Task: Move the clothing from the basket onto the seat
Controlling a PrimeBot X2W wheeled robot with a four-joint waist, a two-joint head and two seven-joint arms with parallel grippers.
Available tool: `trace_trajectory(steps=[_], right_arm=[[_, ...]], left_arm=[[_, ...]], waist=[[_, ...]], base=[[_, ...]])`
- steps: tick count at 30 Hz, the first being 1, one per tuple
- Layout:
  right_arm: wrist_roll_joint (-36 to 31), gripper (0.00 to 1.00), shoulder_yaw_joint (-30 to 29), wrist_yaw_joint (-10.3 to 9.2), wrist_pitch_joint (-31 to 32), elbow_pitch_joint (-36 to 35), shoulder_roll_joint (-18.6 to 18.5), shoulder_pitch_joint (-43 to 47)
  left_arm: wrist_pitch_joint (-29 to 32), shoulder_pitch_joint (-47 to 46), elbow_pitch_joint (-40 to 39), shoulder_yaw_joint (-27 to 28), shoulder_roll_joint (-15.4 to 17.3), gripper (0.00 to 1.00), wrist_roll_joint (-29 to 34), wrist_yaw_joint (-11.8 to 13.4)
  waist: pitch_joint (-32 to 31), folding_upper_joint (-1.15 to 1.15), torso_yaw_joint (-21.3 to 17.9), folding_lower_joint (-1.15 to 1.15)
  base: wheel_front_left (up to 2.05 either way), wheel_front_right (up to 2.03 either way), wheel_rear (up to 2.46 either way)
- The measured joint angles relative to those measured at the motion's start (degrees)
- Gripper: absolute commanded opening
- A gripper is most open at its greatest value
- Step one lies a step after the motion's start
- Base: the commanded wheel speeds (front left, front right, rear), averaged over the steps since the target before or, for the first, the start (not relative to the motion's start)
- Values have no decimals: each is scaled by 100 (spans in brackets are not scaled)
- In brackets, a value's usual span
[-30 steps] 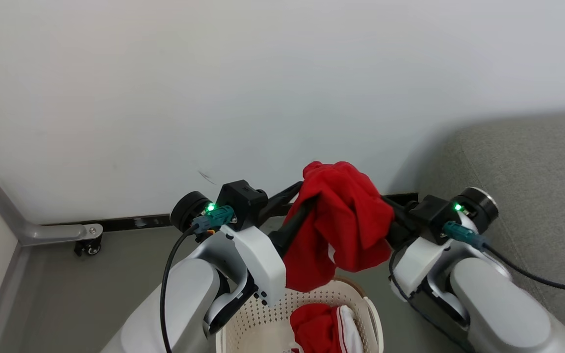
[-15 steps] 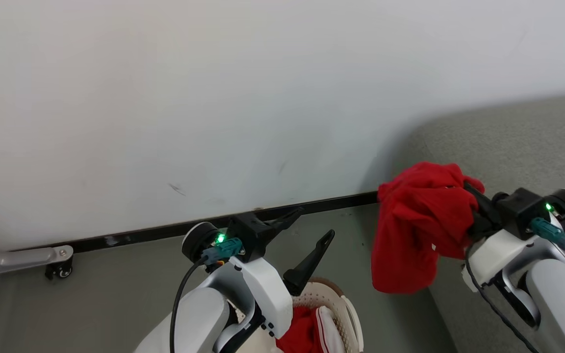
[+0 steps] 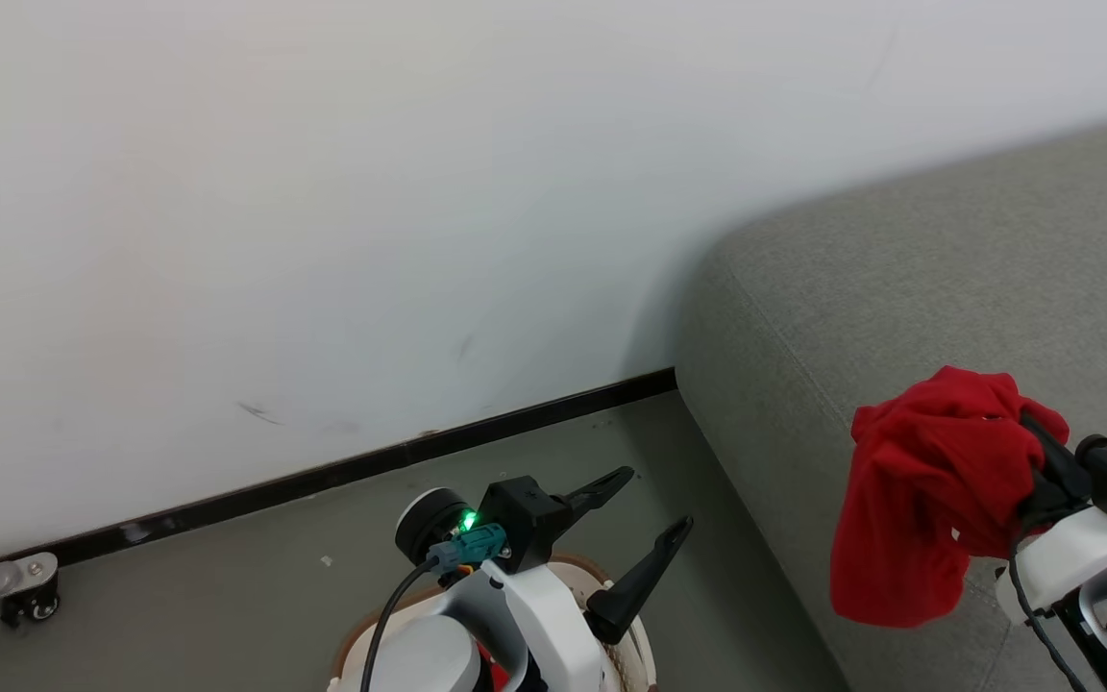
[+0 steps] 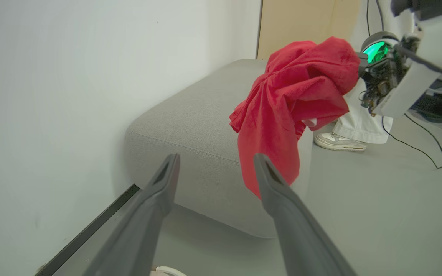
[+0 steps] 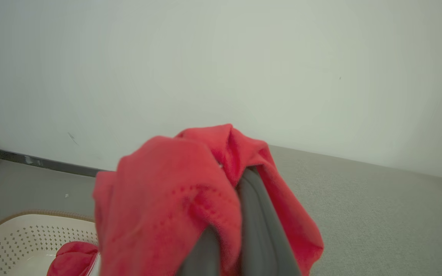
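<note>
Carrying: right gripper (image 3: 1034, 442) jaws hold clothing (image 3: 919, 500) over seat (image 3: 899, 288) at four o'clock; left gripper (image 3: 654, 500) jaws wide. Next likely: lower, release.

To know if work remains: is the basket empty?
Not empty: a red garment lies inside the basket, as the right wrist view shows.

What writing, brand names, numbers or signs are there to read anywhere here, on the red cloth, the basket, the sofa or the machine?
None can be read in any view.
The red garment: a small white patch at its fold, too small to tell whether it bears print.
The basket, seat and wall: no lettering visible.
The green light on the left wrist: a lamp, not a sign.
</note>
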Motion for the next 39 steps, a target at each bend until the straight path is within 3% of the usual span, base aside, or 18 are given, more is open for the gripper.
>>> trace_trajectory(steps=[11,19,32,39], right_arm=[[73,0,37,0,113,-268,-42,247],[430,0,446,0,216,-169,-112,-450],[1022,0,-1,0,466,472,-488,-2377],[1111,0,-328,0,524,1074,-731,-2860]], left_arm=[[-291,47,62,-96,-4,100,-68,16],[-379,163,157,47,-4,100,22,366],[-386,165,19,215,196,100,303,743],[-385,28,-271,302,277,100,456,916]], waist=[[33,0,-594,0],[192,0,-847,0],[660,0,-705,0],[972,0,-540,0]], base=[[0,0,0],[0,0,0],[0,0,0],[0,0,0]])
